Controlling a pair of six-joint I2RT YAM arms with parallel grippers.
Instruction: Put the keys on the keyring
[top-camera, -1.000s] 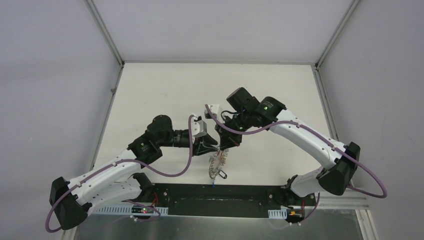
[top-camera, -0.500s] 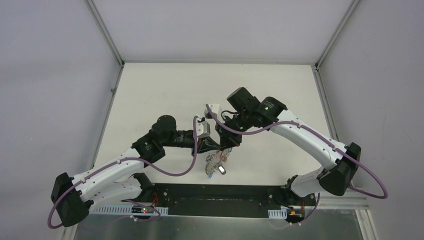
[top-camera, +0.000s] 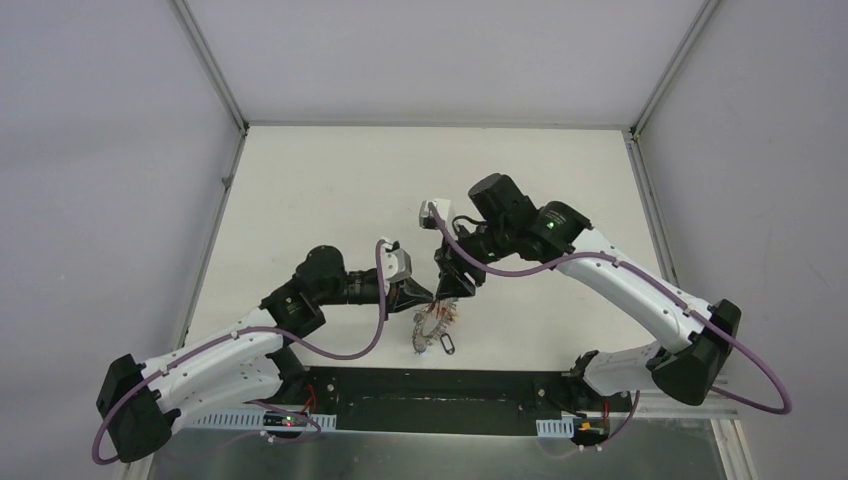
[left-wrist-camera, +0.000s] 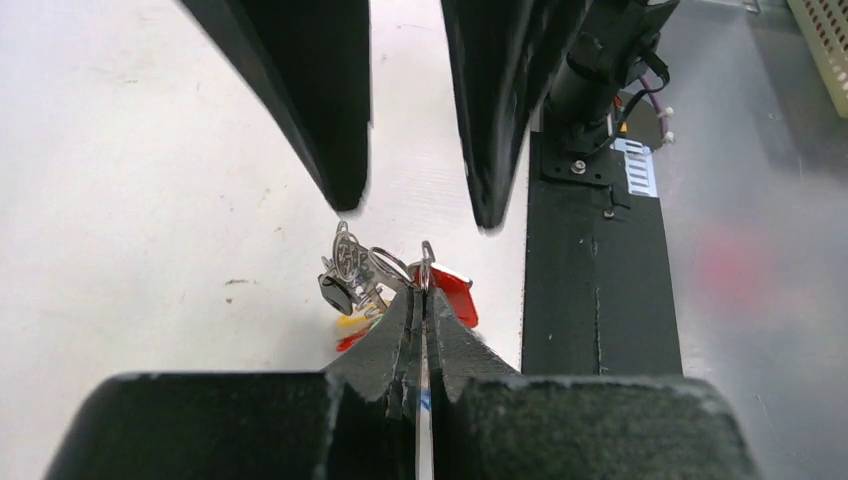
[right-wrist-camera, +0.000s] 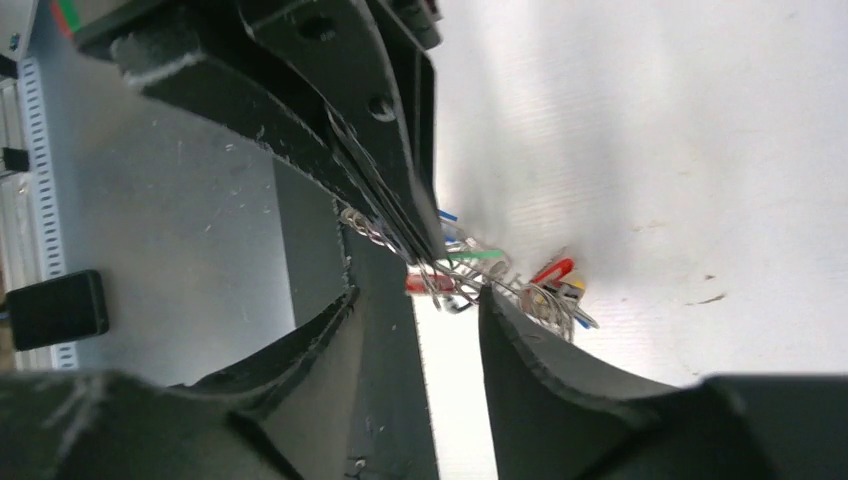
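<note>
White counter (top-camera: 330, 180) filled the middle of my overhead view, with pale walls around it and a black mounting strip (top-camera: 440, 388) along the near edge where both arms were bolted; the two arms reached in toward each other and met over the counter a little beyond that strip; the left pincer (left-wrist-camera: 421, 300) was pressed together on the thin rim of the keyring (top-camera: 433, 330), which I saw edge-on in the left wrist view as a sliver of bright metal between its fingers; the ring hung from that grip toward the near edge, and I could not tell whether its lower rim touched the counter; the right pincer (top-camera: 453, 290) stood with its fingers apart, gripping nothing, its tips close over the ring and just beside the left pincer's tip; a bunch of silver keys (left-wrist-camera: 350, 265) and wire loops crowded the ring's rim; a red tag (left-wrist-camera: 455, 295) lay right beside the left fingertips, with a black tag (left-wrist-camera: 333, 293) and a yellow tag (left-wrist-camera: 350, 322) on their other side; from the right wrist I made out a green tag (right-wrist-camera: 480, 256) and a small blue tag (right-wrist-camera: 447, 215) close to the clamped spot; whether the red and blue keys were threaded on the ring I could not tell from that tangle.
</note>
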